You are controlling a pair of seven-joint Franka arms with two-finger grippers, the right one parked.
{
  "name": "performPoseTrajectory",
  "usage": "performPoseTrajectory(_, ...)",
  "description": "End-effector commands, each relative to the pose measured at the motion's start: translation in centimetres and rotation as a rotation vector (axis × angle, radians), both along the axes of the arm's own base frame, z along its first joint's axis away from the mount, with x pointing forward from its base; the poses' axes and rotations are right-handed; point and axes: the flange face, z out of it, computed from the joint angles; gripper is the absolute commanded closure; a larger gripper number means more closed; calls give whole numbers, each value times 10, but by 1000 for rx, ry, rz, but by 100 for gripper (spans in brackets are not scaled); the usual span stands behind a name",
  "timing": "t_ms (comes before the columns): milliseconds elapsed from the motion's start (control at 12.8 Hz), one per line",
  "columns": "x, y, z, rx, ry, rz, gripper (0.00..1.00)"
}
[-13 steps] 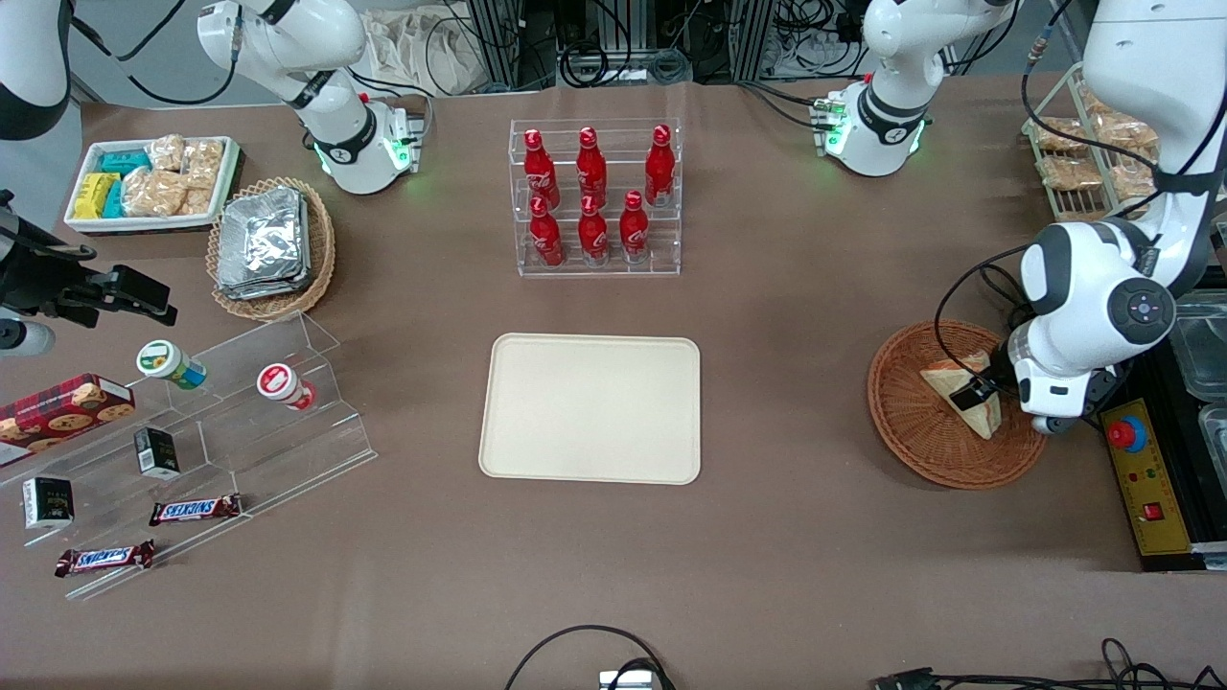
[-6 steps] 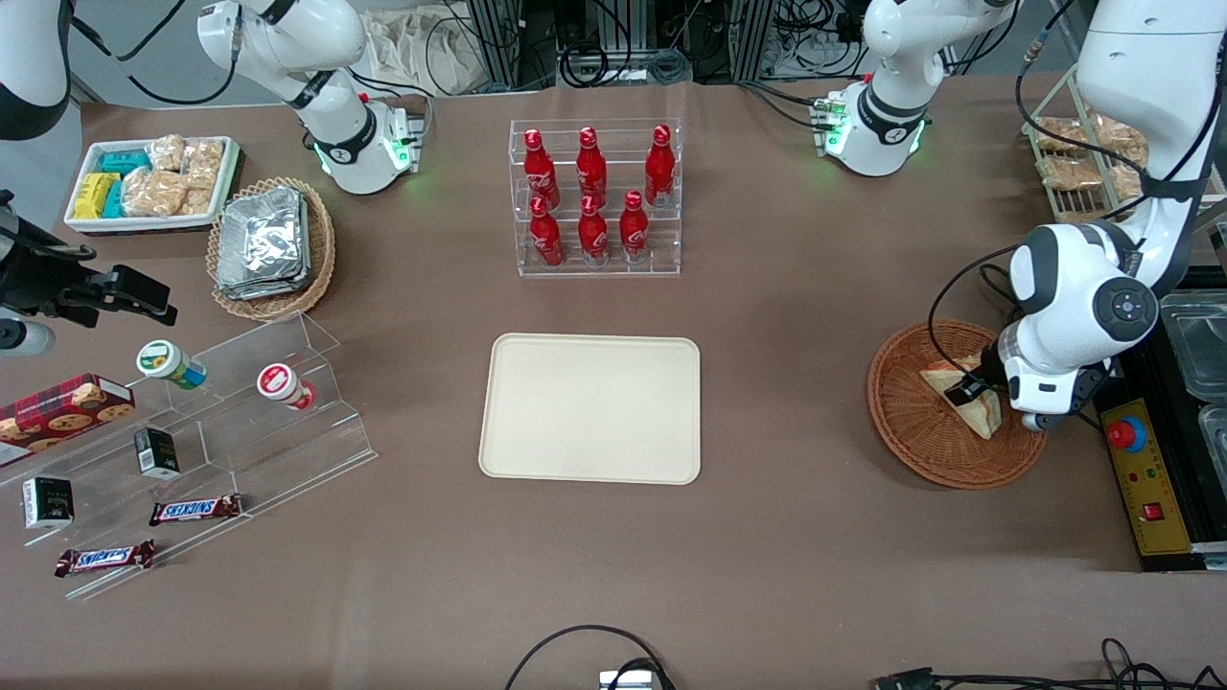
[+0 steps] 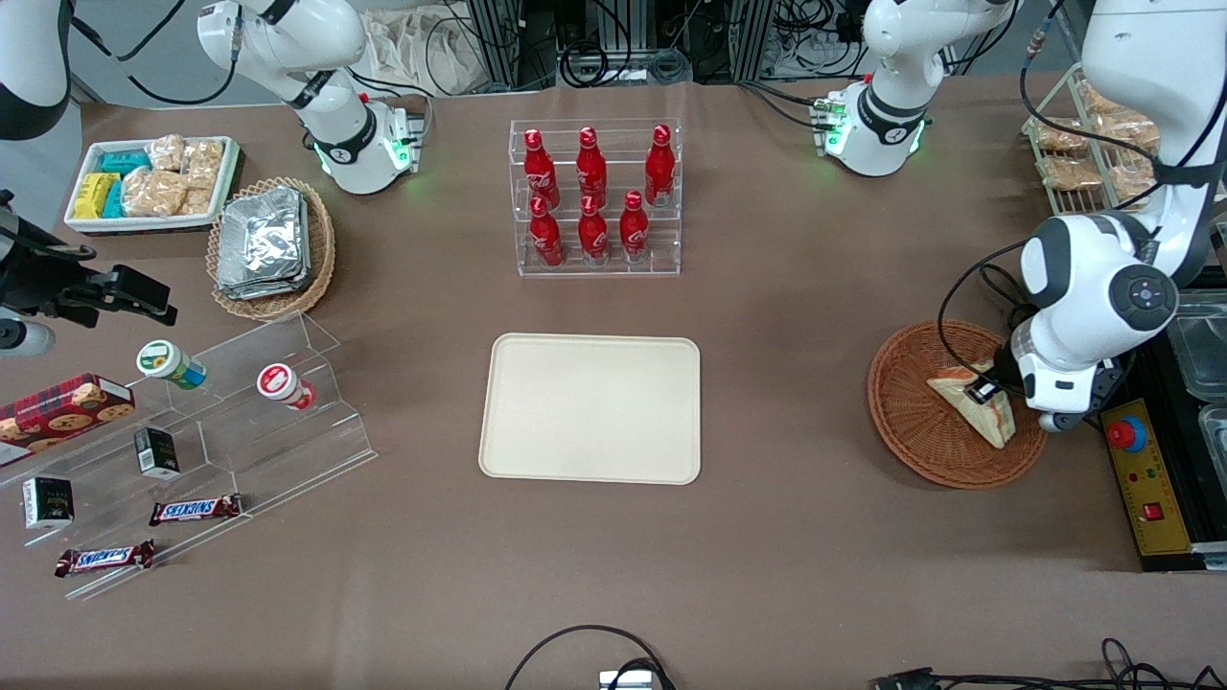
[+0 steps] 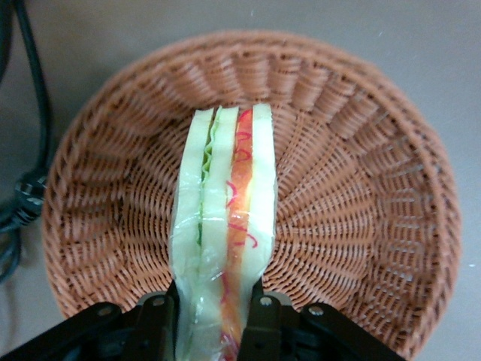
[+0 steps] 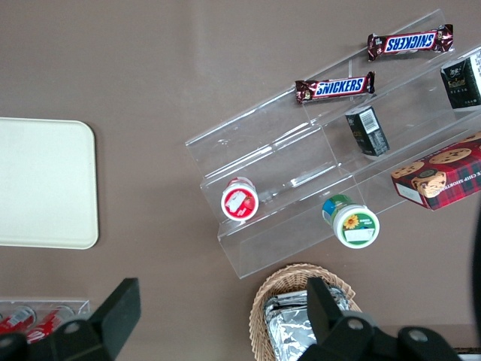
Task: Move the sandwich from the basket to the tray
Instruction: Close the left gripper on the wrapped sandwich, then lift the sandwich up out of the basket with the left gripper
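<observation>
Gripping sandwich (image 4: pixel 222 226), hand (image 4: pixel 211 316) (over basket (image 4: pixel 361 188)) vertical.

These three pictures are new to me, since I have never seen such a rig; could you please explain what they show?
They show one moment from three cameras. The front view looks over a brown table with four white robot arms. The working arm's hand is in the reddish wicker basket, its two fingers closed on the wrapped sandwich; its wrist camera shows that close up. The cream tray at mid-table lies bare. The parked arm's wrist camera looks down on a clear stepped shelf of snacks.
</observation>
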Motion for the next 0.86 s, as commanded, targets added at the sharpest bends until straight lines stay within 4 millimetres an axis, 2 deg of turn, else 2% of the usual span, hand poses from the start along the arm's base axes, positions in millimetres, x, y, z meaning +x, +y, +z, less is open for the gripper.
performPoseTrajectory(0, 17, 5, 53, 31, 28, -69, 100)
performPoseTrajectory(235, 48, 6, 120, 31, 77, -128, 100)
performPoseTrajectory(549, 66, -21, 201, 21, 91, -349, 100)
performPoseTrajectory(627, 66, -39, 218, 17, 103, -432, 100)
performPoseTrajectory(784, 72, -87, 223, 2, 143, -518, 100)
